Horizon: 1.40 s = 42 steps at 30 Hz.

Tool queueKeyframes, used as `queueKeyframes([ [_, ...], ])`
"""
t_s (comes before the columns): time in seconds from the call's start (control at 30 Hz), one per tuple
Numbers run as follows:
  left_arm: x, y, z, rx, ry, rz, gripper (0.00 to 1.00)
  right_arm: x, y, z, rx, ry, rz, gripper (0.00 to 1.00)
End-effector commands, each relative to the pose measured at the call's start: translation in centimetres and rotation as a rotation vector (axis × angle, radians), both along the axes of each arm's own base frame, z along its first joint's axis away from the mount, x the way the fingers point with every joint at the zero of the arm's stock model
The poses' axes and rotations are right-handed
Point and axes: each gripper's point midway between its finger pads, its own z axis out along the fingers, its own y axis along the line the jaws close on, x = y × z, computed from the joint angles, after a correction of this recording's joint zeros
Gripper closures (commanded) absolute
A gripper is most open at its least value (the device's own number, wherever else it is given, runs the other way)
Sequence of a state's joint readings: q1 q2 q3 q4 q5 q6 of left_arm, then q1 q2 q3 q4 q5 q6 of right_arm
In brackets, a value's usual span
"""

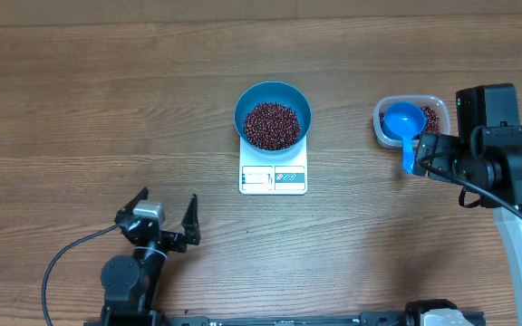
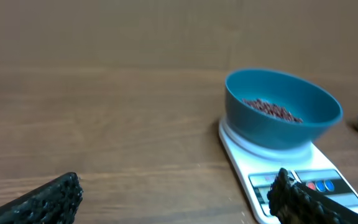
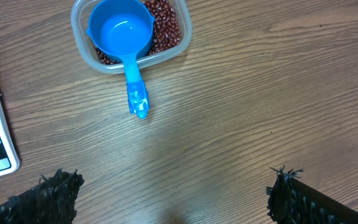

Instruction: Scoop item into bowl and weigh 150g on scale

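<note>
**Entry 1, beans** (image 1: pixel 273 125): A loose red-brown heap in the blue bowl (image 1: pixel 273 91), centre of the overhead frame. More lie in the clear tub (image 3: pixel 187 28) at the upper left of my right wrist frame. I judge each bean light and hard, and the mass quick to roll and spill. My fingers cannot pinch it, so it has to be carried in the scoop.

**Entry 2, scoop** (image 3: pixel 122 31): Blue, looks like stiff, smooth, light plastic. The cup sits empty on the tub's beans. The handle (image 3: pixel 135 93) juts over the rim toward the lower frame, and I would take hold there, mid-handle.

**Entry 3, bowl on scale** (image 1: pixel 273 178): The bowl stands upright on the white platform. Its walls look slick, and I judge that a nudge would upset the reading.

**Entry 4, my hands**: My left gripper (image 1: pixel 166 199) is spread wide and holds nothing, low in the frame and well apart from the scale. My right gripper (image 3: pixel 173 193) is also wide and empty, above and to the right of the scoop and not touching it.

**Entry 5, views compared**:
- Overhead alone places all 4 items on the table (image 1: pixel 80 91) together.
- Left wrist alone gives the bowl side-on, with the beans lying well under the rim. My own finger hides part of the display strip.
- Right wrist and overhead both show the scoop cup bare inside.
- No view makes the reading legible.
</note>
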State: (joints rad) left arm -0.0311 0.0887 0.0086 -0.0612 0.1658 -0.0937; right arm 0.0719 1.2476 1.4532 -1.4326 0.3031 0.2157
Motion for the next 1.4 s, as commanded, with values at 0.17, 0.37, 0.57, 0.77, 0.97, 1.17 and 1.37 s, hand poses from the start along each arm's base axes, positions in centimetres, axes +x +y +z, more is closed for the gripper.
queueKeyframes([
  [0.17,-0.3,0.7,1.7,0.02,-0.082,0.019,0.01,0.2,-0.2,1.1,-0.007,-0.034,0.001,0.0],
  [0.37,-0.2,0.9,1.6,0.02,-0.082,0.029,0.0,0.2,-0.2,1.1,-0.007,-0.034,0.001,0.0],
  [0.57,-0.2,1.0,1.6,0.016,-0.081,0.036,0.0,0.2,-0.2,1.1,-0.007,-0.034,0.001,0.0],
  [0.77,-0.1,2.1,1.5,-0.006,-0.07,0.101,0.01,0.2,-0.2,1.1,-0.007,-0.034,0.001,0.0],
  [0.97,0.0,3.2,1.3,-0.003,-0.063,0.166,0.0,0.2,-0.2,1.1,-0.007,-0.034,0.001,0.0],
  [1.17,0.0,3.5,1.3,-0.001,-0.063,0.187,0.01,0.2,-0.2,1.1,-0.007,-0.034,0.001,0.0],
  [1.37,0.0,3.5,1.3,0.0,-0.063,0.185,0.0,0.2,-0.2,1.1,-0.007,-0.034,0.001,0.0],
])
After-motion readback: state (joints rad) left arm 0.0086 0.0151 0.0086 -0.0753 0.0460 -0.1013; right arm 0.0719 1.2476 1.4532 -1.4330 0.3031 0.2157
